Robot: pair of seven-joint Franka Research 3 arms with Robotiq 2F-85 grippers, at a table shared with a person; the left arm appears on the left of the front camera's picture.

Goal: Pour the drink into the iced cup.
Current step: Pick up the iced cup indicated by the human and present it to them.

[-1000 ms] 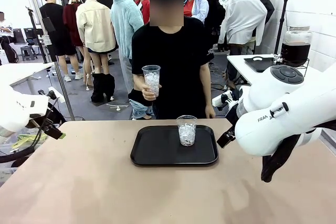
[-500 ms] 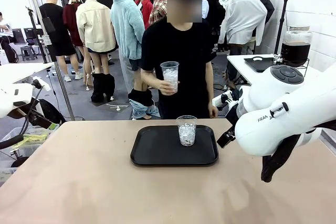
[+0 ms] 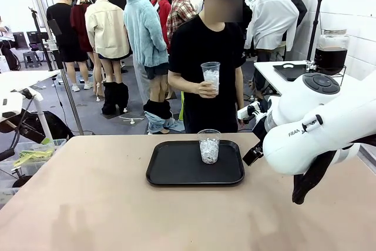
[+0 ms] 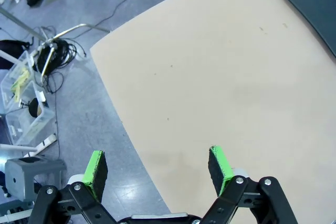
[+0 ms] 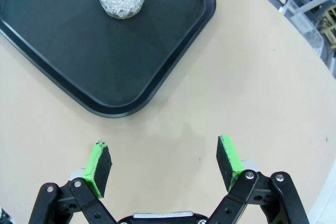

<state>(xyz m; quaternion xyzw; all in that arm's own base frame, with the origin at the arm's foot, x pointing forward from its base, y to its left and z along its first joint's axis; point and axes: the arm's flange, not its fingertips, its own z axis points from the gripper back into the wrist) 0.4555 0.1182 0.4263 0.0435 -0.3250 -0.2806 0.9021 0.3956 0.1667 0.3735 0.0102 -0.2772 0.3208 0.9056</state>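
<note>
Left gripper (image 4: 157, 169): you have it spread wide, with nothing between the green pads (image 4: 96, 167). It hangs across the edge of the table (image 4: 236, 77), one finger over the floor and the other over bare tabletop. A corner of the black tray (image 4: 315, 3) sits well apart from it, at the upper right of the left wrist view.

Right gripper (image 5: 165, 163): also spread wide and holding nothing. It hangs above bare tabletop, just beside a rounded corner of the black tray and touching nothing. In the front view the right arm (image 3: 311, 121) fills the right side, over the table's right edge.

Iced cup (image 3: 208, 145): clear plastic, upright on the tray, right of the tray's middle and towards its far edge. It holds pale crushed ice.

A person stands at the far side of the table. One hand (image 3: 205, 89) holds a second iced cup (image 3: 210, 74) upright at chest height, well above the table and apart from both grippers.

Drink (image 3: 330, 60): nearly black, standing in a glass dispenser jar (image 3: 332, 36) at the far right, on a stand by a white side table (image 3: 264, 69). It is well apart from the tray, both cups and your grippers.
</note>
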